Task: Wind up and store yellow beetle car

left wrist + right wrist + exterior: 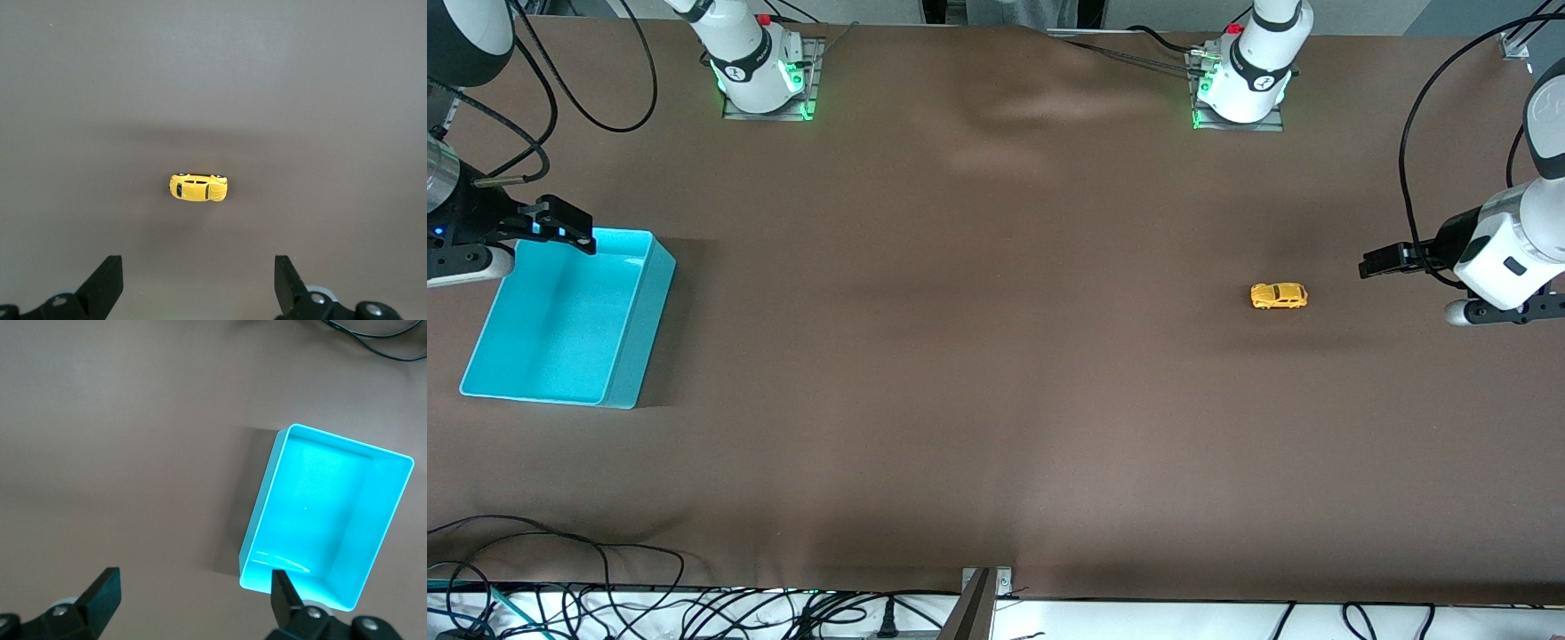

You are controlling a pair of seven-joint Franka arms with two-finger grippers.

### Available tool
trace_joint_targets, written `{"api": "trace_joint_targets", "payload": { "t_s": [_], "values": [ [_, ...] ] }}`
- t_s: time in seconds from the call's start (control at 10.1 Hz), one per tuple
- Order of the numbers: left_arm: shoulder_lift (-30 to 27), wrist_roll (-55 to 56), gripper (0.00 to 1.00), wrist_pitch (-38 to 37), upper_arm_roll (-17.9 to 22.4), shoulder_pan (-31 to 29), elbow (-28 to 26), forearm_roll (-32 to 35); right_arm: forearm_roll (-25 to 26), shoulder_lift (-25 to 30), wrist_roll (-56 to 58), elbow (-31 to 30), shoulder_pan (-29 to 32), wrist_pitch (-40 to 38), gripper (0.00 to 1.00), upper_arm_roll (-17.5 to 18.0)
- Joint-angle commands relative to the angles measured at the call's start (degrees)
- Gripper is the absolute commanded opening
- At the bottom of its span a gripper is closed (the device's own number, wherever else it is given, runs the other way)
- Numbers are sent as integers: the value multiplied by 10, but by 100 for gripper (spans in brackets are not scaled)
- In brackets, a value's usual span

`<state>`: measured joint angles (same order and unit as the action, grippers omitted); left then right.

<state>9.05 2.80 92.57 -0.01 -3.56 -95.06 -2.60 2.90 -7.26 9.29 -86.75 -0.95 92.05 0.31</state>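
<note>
Tiny bright yellow toy beetle car [1279, 295] sits on its wheels on brown table cloth [960, 356], toward left arm's end. Left gripper [1371, 263] hovers beside it, jaws wide, nothing held; arm partly cut off. Right gripper [569, 227] over turquoise plastic bin [627, 356] rim, jaws wide, empty; bin w/ nothing inside.
</note>
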Motion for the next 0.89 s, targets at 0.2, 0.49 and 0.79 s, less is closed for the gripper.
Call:
{"api": "trace_joint_targets", "payload": {
  "t_s": [0.2,0.49,0.79],
  "values": [
    [-6,-15,100,-12,-2,-8,-6,10,4,4,9,-6,3,8,100,0],
    [-5,-14,100,-12,-3,-8,-7,10,4,4,9,-6,3,9,100,0],
    [-5,-10,100,-12,-3,-8,-11,10,4,4,10,-6,4,8,100,0]
  ]
}}
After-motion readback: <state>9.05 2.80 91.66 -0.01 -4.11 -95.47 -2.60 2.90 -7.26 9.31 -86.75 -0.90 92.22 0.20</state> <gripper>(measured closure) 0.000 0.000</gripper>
